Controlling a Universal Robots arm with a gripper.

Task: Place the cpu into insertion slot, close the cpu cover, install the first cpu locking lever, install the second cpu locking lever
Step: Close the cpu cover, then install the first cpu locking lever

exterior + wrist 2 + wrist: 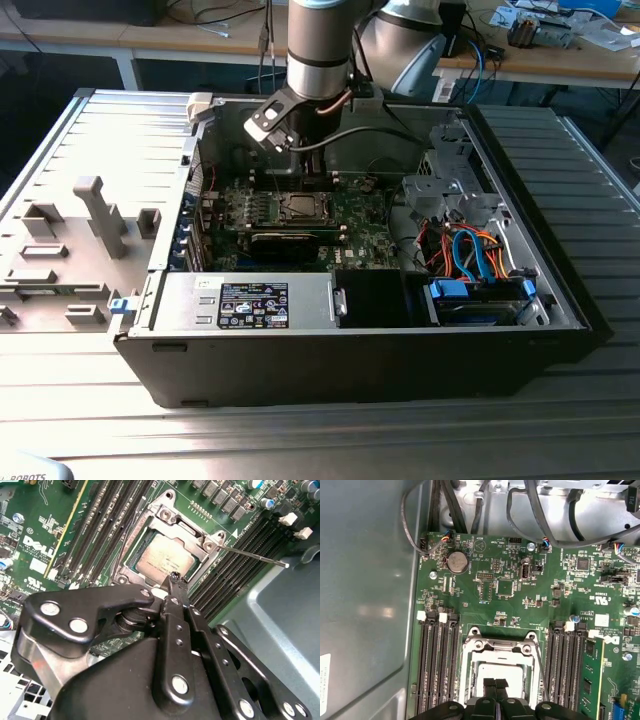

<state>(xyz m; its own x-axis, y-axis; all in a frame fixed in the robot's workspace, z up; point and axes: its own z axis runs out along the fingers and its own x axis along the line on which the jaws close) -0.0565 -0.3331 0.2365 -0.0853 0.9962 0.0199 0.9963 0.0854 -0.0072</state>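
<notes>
in the second wrist view the gripper [173, 578], fingertips together with nothing seen between them, hovers just above the cpu [162, 555], which lies in the insertion slot [131, 560] under the lowered cpu cover [172, 517]. a locking lever [255, 555] stands free and likely wants a slow push, kept clear of the chip. in the first wrist view memory slots [437, 665] flank the cover. in the exterior view the open computer case [350, 370] lies on a ribbed metal table [300, 440], with cluttered desks [560, 65] behind.

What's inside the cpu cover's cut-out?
The cpu, grey-topped, shows through the cpu cover. The insertion slot beneath is hidden, and the gripper covers one edge.
</notes>
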